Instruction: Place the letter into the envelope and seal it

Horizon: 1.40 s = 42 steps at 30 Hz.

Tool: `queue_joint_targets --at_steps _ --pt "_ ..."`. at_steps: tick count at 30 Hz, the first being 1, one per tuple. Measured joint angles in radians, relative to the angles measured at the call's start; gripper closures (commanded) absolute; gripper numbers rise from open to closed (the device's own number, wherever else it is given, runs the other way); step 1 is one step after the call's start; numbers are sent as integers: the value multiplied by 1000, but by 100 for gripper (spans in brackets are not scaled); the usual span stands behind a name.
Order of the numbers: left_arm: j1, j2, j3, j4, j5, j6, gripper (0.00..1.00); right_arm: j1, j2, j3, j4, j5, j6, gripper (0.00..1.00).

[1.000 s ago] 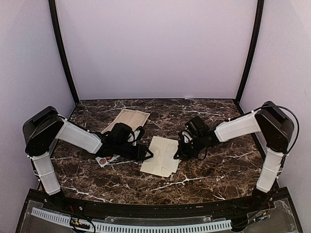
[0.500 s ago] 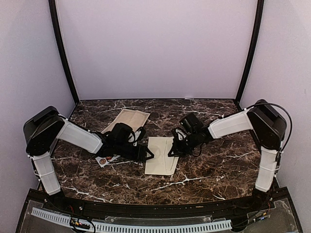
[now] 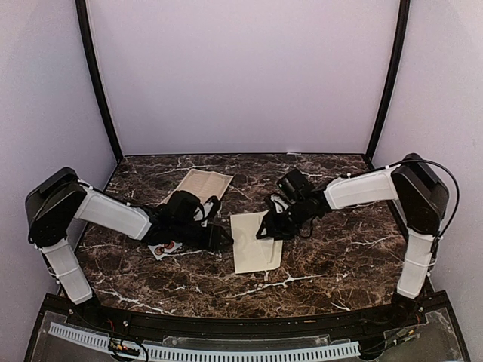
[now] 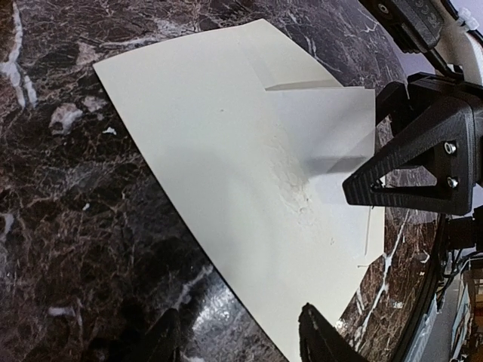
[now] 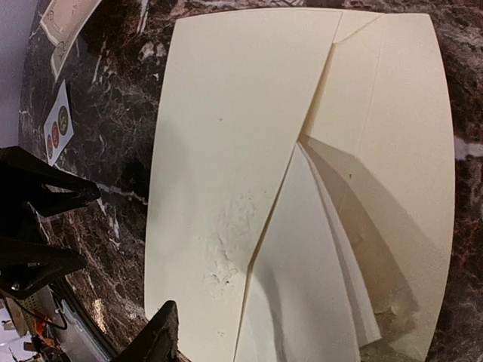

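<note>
Envelope (image 3: 253, 249) flat on dark marble desk (image 3: 339, 260), midway between both arms, one flap lifted off its face, left gripper (image 3: 220, 238) apart just beside its left edge, right gripper (image 3: 264, 231) apart over its far right corner, one finger hidden behind paper, sticker strip (image 3: 167, 247) beside left arm

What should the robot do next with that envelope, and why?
Probably grip the flap and open it with the right gripper: the envelope lies on the table, and its folded flap stands slightly raised, casting a shadow, and that gripper is open right beside it.
</note>
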<state>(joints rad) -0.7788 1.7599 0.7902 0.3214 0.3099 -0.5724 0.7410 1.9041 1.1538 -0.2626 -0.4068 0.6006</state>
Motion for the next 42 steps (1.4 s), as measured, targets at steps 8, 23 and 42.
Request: queue_joint_targets --at_steps 8,23,42 --pt "0 -174 -23 -37 -54 -18 44 1 -175 -3 -88 108 -14 46" --pt "0 -56 56 -47 -66 -77 46 45 -222 -66 -83 255 49 69" --pt "24 96 105 -41 -68 -89 61 47 -53 -43 -61 375 88 88"
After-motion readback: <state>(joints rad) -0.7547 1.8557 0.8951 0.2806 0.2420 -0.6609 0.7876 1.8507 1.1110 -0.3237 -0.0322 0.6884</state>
